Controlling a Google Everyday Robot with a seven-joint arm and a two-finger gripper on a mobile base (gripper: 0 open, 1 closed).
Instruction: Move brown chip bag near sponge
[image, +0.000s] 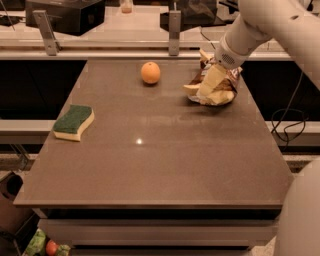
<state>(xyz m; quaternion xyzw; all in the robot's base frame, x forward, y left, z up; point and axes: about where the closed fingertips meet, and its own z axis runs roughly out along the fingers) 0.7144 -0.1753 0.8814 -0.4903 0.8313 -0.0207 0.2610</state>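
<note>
The brown chip bag (225, 93) lies crumpled at the far right of the table (165, 170), dark foil with pale cream parts. My gripper (210, 83) comes down from the upper right on the white arm and sits right on the bag, covering its middle. The sponge (73, 122), green top over yellow foam, lies near the table's left edge, far from the bag and the gripper.
An orange (150, 72) sits at the far middle of the table, left of the bag. A metal rail with posts (174, 30) runs behind the table. Cables (287, 125) hang at the right. The robot's white body (300, 215) fills the lower right corner.
</note>
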